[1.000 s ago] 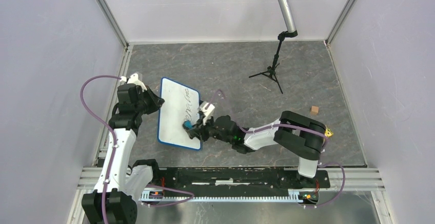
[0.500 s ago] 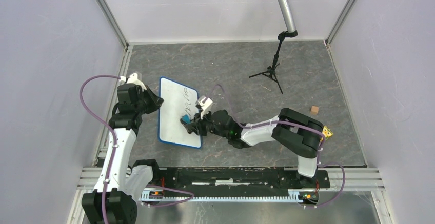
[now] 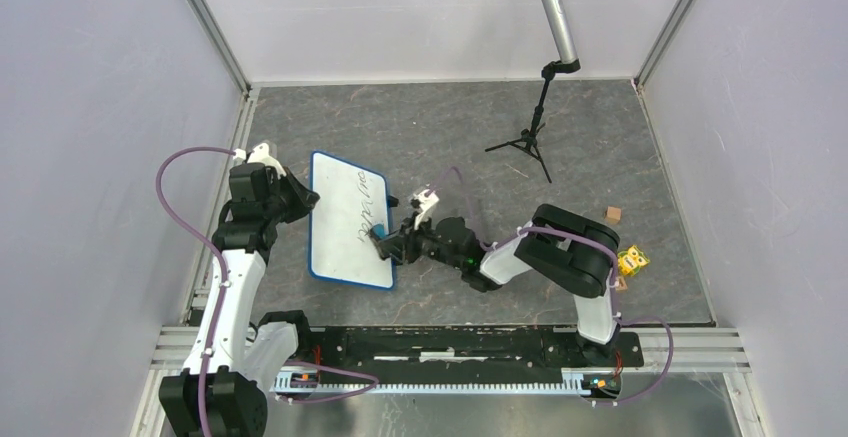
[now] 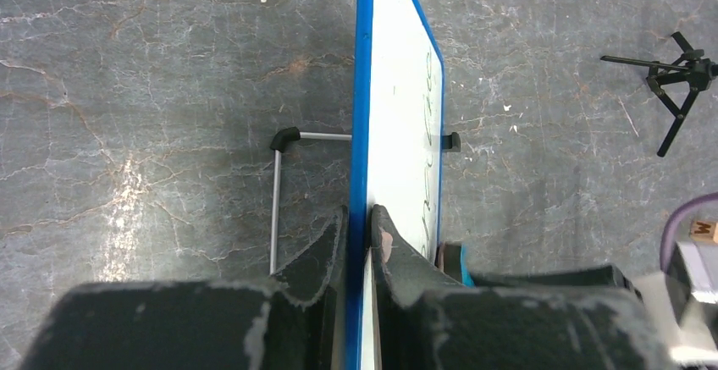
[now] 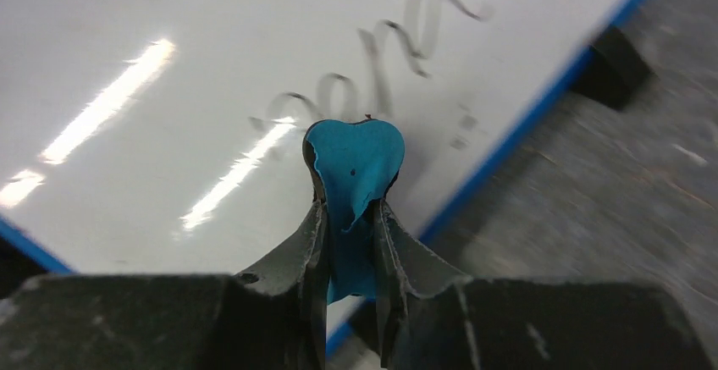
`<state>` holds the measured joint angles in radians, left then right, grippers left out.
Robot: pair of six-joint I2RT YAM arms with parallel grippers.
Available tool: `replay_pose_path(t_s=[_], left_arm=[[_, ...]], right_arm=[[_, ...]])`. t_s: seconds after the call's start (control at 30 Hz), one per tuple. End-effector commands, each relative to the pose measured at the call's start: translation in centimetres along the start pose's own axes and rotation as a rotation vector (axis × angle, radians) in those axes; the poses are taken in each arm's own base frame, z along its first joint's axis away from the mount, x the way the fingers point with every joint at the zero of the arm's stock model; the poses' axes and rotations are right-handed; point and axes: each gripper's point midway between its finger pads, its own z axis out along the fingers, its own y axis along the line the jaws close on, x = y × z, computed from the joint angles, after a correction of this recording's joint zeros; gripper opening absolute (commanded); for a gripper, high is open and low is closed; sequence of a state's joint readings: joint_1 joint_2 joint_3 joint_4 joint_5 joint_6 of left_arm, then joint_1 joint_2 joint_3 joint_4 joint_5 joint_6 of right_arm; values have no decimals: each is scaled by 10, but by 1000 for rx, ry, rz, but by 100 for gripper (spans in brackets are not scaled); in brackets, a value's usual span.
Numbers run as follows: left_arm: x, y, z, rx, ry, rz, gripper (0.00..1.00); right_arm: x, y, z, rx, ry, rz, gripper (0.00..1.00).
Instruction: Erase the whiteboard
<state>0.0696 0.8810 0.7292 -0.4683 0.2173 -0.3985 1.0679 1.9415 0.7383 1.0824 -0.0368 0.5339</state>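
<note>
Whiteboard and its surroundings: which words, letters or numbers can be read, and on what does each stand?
whiteboard: one line of black cursive handwriting, too blurred and slanted to read in any view.
small wooden block: one dark letter, perhaps "W", cut by the picture's edge.
No other text is legible.

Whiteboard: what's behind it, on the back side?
Behind the whiteboard, a thin metal wire stand with a black corner cap rests on the table. The left end effector clamps the board's blue rim. The back face itself is edge-on, so hidden.
</note>
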Motion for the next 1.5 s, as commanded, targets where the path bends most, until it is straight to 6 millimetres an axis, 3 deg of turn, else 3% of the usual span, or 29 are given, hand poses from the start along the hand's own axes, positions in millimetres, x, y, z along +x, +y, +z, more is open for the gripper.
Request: replay_pose_path(t_s=[0.0,0.13,0.27,0.33,0.43,0.5,0.77,0.83,0.97,1.07,1.23,1.33,1.47], left_arm=[[15,-6,-1,30,66,1,2],[15,-6,-1,32,68,-1,2],[16,-6,-1,34,70,-1,2],[16,-6,0,32,72,-1,2],[16,-5,0,29,72,0,2],[16,-4,0,26,71,2,2],[19,-3,3,22,88,0,2],[18,-3,3,23,86,2,2],[17,-4,2,25,78,3,2],[18,-4,2,28,82,2,2],[17,-4,2,27,80,3,2],[17,-5,2,29,80,2,2],[17,-5,1,29,78,3,2]], right_arm=[[20,-32,-8,83,72,28,6],[5,-4,17,37,73,-68,6],[-26,52,42,-63,17,-148,6],[-39,68,49,-90,-15,-173,6],[-45,63,61,-79,-37,-150,7],[-35,50,62,-63,-19,-133,6],[12,-41,10,124,34,25,6],[15,-53,5,161,43,32,6],[3,-39,12,186,51,-127,5],[-8,-5,30,123,44,-209,6],[-40,57,65,-70,1,-205,6],[-56,53,78,-89,-21,-159,6],[-41,24,75,-54,3,-127,6]])
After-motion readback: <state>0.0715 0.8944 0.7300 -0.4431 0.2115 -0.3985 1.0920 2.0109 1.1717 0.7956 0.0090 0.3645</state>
